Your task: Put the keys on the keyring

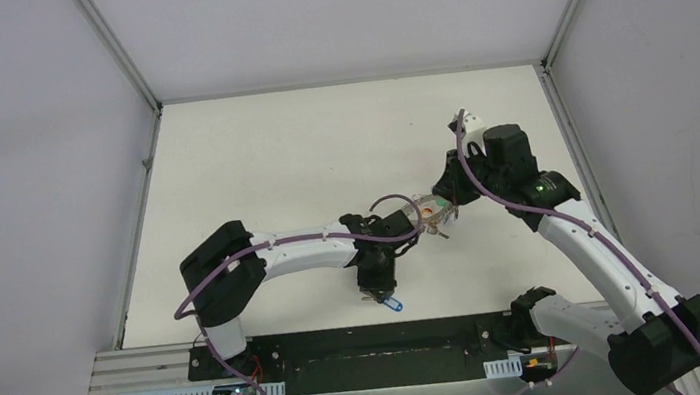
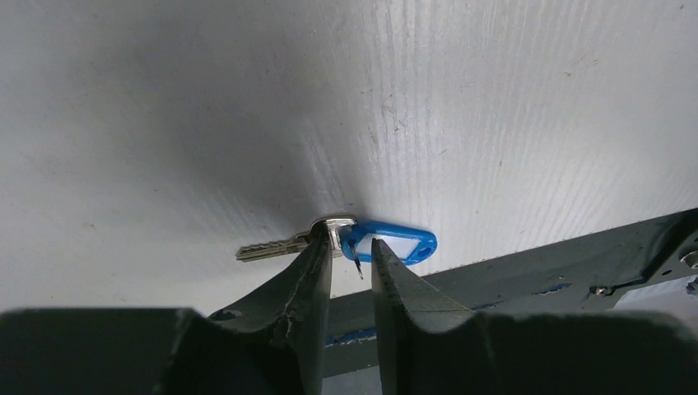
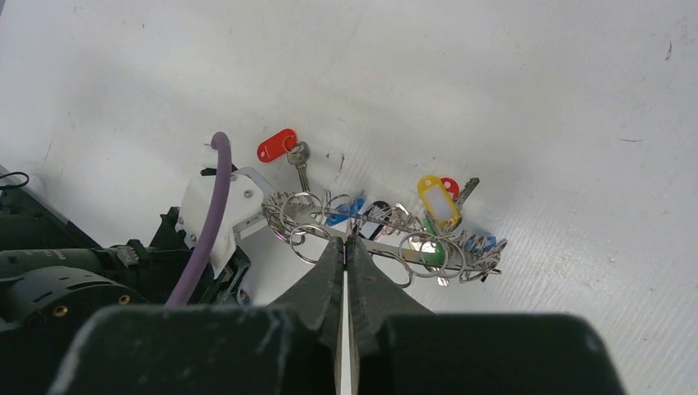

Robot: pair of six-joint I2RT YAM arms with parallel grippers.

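Right gripper clamps keyring, steadying it for threading; my left gripper straddles blue key near-side of keyring, pinch unclear.

On the table, close to the near edge: one key, lying flat just beside the base plate, straddled by the left tool. Farther back, mid-table: the keyring, pinched in the right tool. Just beyond the ring's rim, the other key.
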